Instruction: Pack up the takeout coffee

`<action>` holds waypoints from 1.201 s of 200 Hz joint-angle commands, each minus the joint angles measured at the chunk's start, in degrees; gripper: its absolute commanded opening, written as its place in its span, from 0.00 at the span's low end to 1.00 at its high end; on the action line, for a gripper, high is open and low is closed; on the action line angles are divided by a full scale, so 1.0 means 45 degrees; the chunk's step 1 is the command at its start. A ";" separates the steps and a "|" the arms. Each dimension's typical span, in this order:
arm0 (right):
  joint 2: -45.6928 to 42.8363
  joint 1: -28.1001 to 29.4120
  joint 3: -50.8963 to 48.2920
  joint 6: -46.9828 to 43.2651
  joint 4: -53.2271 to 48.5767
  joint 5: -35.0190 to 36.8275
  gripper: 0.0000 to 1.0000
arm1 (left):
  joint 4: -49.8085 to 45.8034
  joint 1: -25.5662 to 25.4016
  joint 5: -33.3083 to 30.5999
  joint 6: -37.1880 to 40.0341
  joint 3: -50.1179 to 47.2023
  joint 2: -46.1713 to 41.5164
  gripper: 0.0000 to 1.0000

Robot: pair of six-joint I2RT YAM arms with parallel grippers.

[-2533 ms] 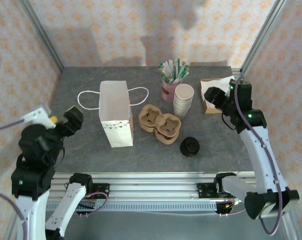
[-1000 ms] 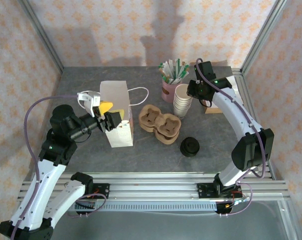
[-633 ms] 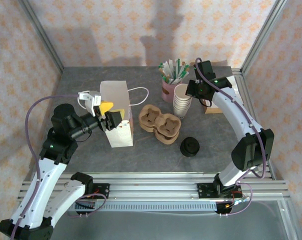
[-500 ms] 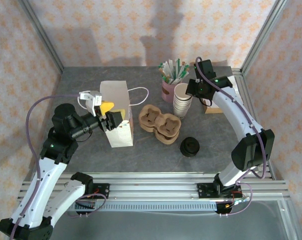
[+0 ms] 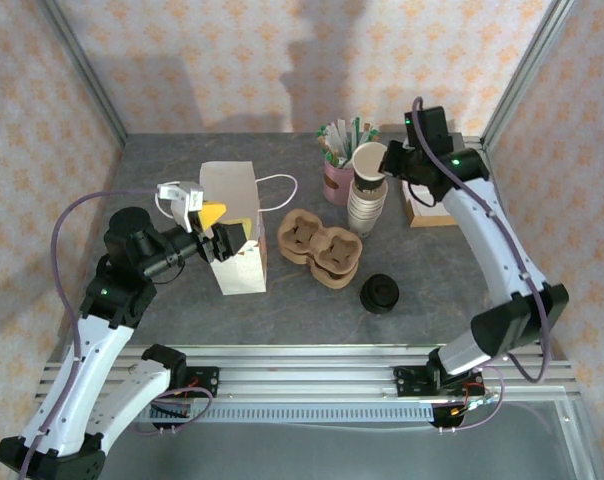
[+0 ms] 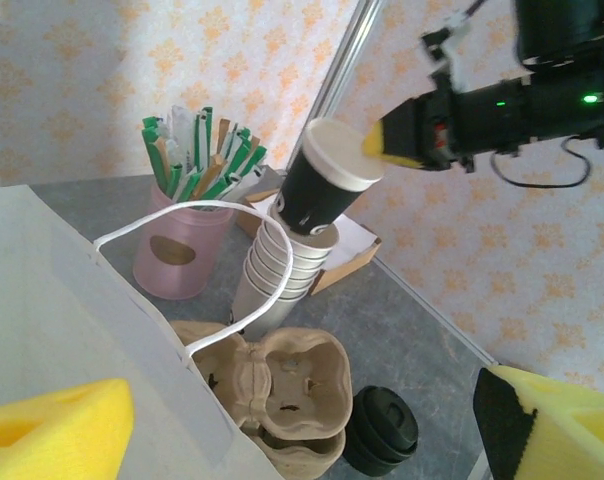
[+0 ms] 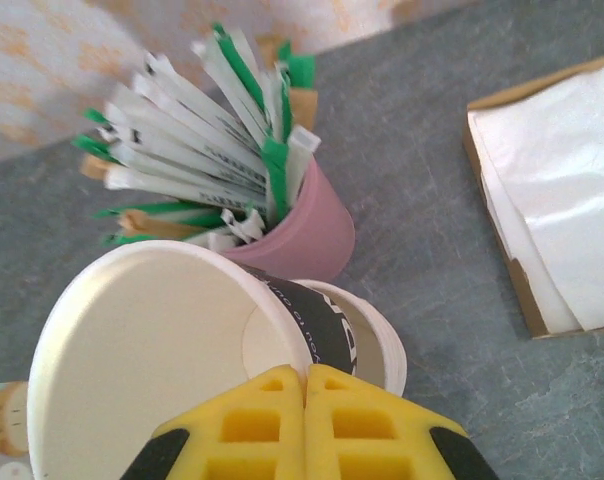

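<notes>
We list right pincer [image 5: 388,170] clamped on paper cup [image 5: 370,158] by its rim, cup tilted above cup stack [image 5: 366,205] at 1 o'clock, left pincer [image 5: 222,226] spread wide beside white bag [image 5: 227,190], black lid [image 5: 380,294] at 5 o'clock

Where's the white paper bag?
Top view: the white bag is on the left half of the table, just left of the brown cup carrier.

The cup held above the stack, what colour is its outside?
Black, with a white rim; the cup shows best in the left wrist view.
</notes>
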 commanded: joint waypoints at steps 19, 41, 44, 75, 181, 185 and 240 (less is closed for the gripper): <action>-0.1972 0.0167 0.0154 0.0678 -0.0199 -0.0683 0.00 | 0.0377 -0.0089 -0.1135 -0.0100 -0.0174 -0.0579 0.93; -0.2993 0.1372 -0.0278 0.0734 -0.0622 -0.0355 0.00 | -0.0319 -0.0057 -0.2563 0.0421 0.0040 -0.0900 0.95; -0.3130 0.1629 -0.0363 0.0738 -0.0669 -0.0255 0.00 | -0.0452 -0.0051 -0.2728 0.0503 0.0102 -0.0958 0.95; -0.4282 0.4559 -0.1759 0.1408 -0.0929 0.0680 0.00 | -0.0570 0.0092 -0.4710 0.0597 -0.0014 -0.1633 0.98; -0.5826 0.9740 -0.9697 0.4160 0.3150 0.2297 0.00 | -0.0473 0.0201 -0.7243 0.0575 -0.0624 -0.2582 1.00; -0.5884 0.9740 -0.9992 0.4190 0.3406 0.2353 0.00 | -0.0483 0.0191 -0.7198 0.0591 -0.0619 -0.2561 1.00; -0.5698 0.9740 -1.2247 0.4413 0.5924 0.2217 0.00 | -0.0577 0.0201 -0.7064 0.0674 -0.0526 -0.2492 1.00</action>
